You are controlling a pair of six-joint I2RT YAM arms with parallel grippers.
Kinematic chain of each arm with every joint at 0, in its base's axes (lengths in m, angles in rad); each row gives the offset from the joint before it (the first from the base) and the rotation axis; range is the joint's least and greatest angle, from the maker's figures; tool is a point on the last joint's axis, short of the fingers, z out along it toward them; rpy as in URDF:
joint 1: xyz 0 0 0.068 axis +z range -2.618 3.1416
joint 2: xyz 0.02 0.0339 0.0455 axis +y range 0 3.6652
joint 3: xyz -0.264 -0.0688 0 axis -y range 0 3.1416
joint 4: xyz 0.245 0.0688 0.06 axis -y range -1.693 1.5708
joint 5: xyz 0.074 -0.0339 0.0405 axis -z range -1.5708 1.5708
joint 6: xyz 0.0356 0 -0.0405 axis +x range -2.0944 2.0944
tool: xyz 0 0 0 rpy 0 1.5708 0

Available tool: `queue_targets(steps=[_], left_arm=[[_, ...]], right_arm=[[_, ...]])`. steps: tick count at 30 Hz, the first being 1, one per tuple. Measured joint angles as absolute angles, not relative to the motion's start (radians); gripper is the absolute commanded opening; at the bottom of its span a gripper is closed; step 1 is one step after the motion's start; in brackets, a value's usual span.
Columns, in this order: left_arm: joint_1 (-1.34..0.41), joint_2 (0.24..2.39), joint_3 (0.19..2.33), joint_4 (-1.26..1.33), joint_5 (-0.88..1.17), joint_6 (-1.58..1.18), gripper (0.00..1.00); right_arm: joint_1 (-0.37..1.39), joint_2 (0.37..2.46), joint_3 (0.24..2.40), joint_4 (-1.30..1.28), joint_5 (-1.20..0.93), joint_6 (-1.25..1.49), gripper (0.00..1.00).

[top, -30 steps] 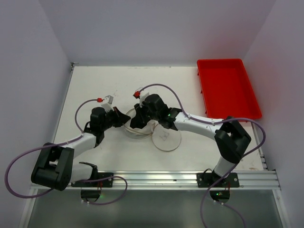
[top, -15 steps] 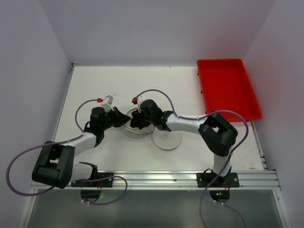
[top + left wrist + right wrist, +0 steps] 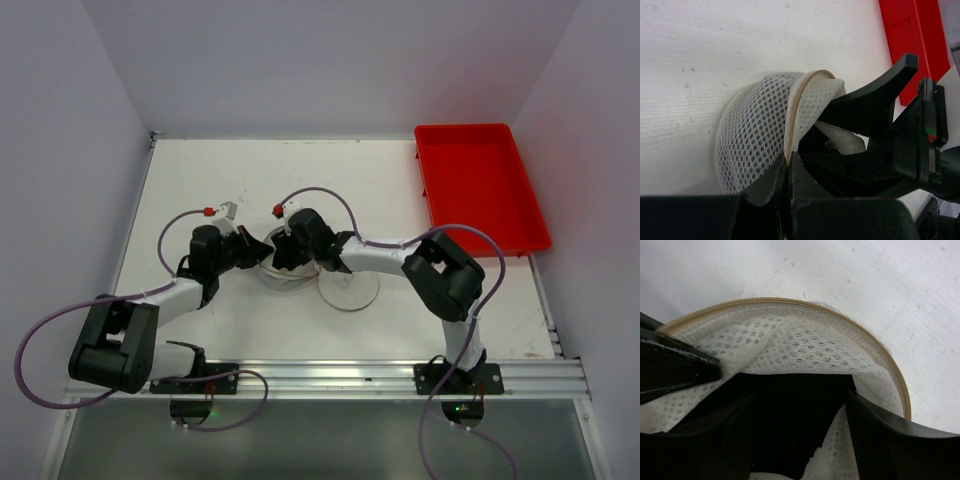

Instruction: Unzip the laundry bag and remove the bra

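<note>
- The laundry bag (image 3: 283,276) is sitting mid-desk (image 3: 200,180), towards the near edge, with its round lid (image 3: 352,292) lying just beside it.
- The left tool (image 3: 788,167) is pinching the bag's wire rim (image 3: 796,107), fingers pressed together.
- The right tool (image 3: 785,385) is reaching inside the bag's mouth, jaws spread.

the top view looks steeply down from high behind the near edge of the bench (image 3: 200,190), taking in all of it. each wrist view sits very close to the laundry bag (image 3: 757,135), from opposite sides; all three views share it.
</note>
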State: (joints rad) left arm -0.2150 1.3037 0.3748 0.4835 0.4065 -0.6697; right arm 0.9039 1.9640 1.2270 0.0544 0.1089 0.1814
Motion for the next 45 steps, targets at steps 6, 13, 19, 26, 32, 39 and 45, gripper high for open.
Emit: queue_targets(steps=[6, 13, 19, 26, 32, 39, 45], left_arm=[[-0.207, 1.309, 0.375, 0.48, 0.403, -0.67, 0.02], [-0.203, 1.319, 0.375, 0.467, 0.397, -0.67, 0.02], [-0.201, 1.321, 0.376, 0.44, 0.385, -0.669, 0.02], [-0.197, 1.322, 0.379, 0.423, 0.373, -0.669, 0.02], [-0.197, 1.322, 0.389, 0.423, 0.371, -0.668, 0.03], [-0.197, 1.326, 0.39, 0.425, 0.387, -0.662, 0.54], [-0.189, 1.289, 0.367, 0.497, 0.494, -0.683, 0.78]], right_arm=[[0.903, 1.993, 1.264, 0.041, 0.087, 0.177, 0.16], [0.903, 1.959, 1.236, 0.05, 0.086, 0.162, 0.0], [0.903, 1.848, 1.172, 0.053, 0.081, 0.142, 0.0], [0.902, 1.703, 1.086, 0.105, 0.05, 0.13, 0.0], [0.902, 1.635, 1.005, 0.182, 0.031, 0.121, 0.0], [0.902, 1.573, 0.925, 0.265, -0.019, 0.114, 0.0], [0.897, 1.568, 0.925, 0.272, -0.026, 0.11, 0.0]])
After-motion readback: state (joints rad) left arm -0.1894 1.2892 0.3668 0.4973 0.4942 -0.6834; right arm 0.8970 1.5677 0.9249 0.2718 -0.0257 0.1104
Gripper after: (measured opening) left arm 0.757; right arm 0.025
